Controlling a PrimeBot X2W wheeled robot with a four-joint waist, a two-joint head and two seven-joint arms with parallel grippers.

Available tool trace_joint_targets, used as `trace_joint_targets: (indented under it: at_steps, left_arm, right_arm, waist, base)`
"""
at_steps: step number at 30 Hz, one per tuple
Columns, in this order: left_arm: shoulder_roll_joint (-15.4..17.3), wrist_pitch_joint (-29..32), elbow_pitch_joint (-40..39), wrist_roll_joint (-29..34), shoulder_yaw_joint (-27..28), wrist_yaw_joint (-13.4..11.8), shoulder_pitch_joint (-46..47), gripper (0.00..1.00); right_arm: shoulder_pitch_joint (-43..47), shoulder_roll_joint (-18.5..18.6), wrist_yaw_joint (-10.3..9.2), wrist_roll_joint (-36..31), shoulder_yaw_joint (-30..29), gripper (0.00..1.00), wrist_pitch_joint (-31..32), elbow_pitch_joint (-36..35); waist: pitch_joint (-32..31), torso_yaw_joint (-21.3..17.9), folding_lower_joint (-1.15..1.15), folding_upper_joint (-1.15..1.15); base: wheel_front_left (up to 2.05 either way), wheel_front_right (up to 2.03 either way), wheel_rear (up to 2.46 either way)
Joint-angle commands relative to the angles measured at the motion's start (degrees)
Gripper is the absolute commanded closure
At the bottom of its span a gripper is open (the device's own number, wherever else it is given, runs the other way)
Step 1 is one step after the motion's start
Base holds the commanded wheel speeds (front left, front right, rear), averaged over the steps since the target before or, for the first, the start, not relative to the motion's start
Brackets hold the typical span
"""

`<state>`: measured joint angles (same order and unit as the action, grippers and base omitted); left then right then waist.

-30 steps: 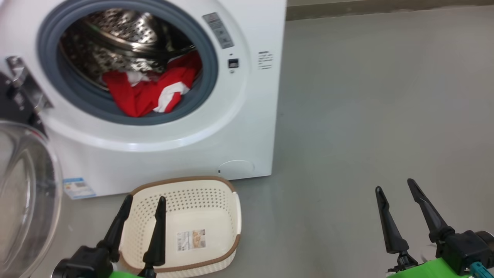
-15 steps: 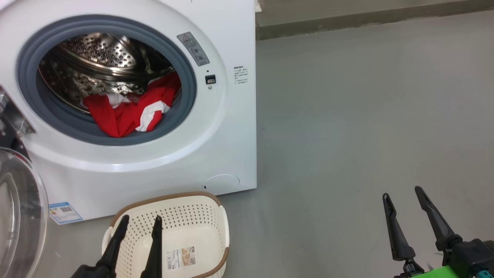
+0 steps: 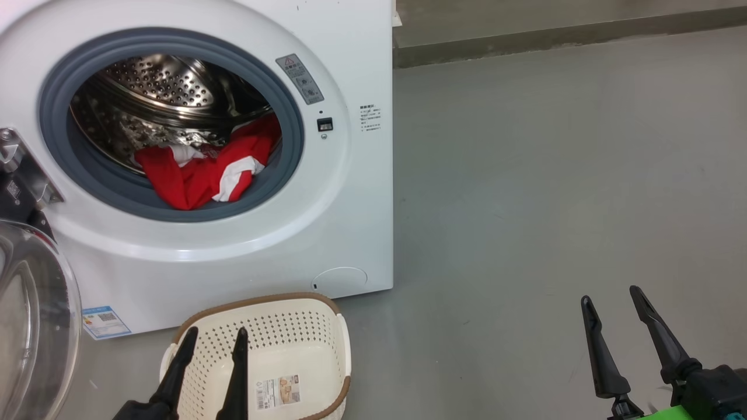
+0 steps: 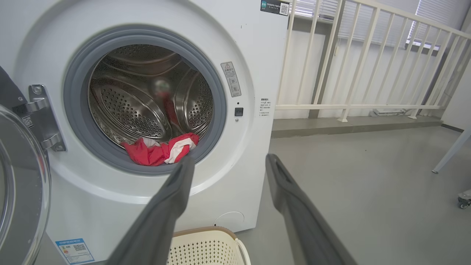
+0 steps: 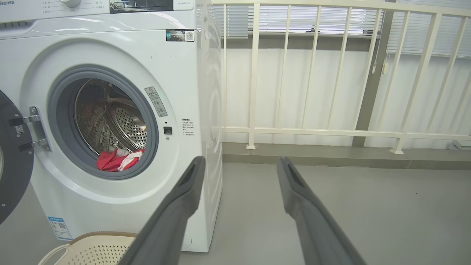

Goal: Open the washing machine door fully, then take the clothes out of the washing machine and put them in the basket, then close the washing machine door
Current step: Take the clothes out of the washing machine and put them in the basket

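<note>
The brand letters "isense" (image 5: 6,3) are seen, cut off by the picture edge, at the top left of the washer (image 5: 110,48). A warning triangle (image 3: 289,60) is printed on a grey label (image 3: 304,81). QR codes are carried by a dark sticker (image 5: 180,35) and a blue label (image 3: 105,321). All other print is too small to be read.

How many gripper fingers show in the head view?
4: two lower left on the left gripper, overlapping the basket; two lower right on the right gripper, over floor.

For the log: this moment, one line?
door open; clothes in drum; basket without clothes; left gripper open; right gripper open
</note>
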<state>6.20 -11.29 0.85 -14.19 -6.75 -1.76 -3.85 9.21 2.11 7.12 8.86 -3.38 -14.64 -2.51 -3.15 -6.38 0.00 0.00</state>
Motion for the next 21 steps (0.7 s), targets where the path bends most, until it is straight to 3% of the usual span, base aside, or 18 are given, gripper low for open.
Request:
trace_joint_targets:
  at_steps: [1, 21]
  left_arm:
    - [0.6, -0.1, -1.2, 0.4, 1.9, -0.6, 1.3, 0.0]
    - [1.0, 0.5, -2.5, 0.3, 0.7, -1.5, 2.0, 0.0]
  right_arm:
    - [-1.3, 0.8, 0.36, 0.3, 1.2, 0.0, -0.4, -1.4]
    - [-1.6, 0.8, 0.36, 0.5, 1.2, 0.0, -0.4, -1.3]
  waist:
    - [0.1, 0.0, 0.0, 0.0]
    - [0.8, 1.4, 0.0, 0.0]
  base:
    - [0.01, -0.01, 0.0]
    - [0.71, -0.71, 0.0]
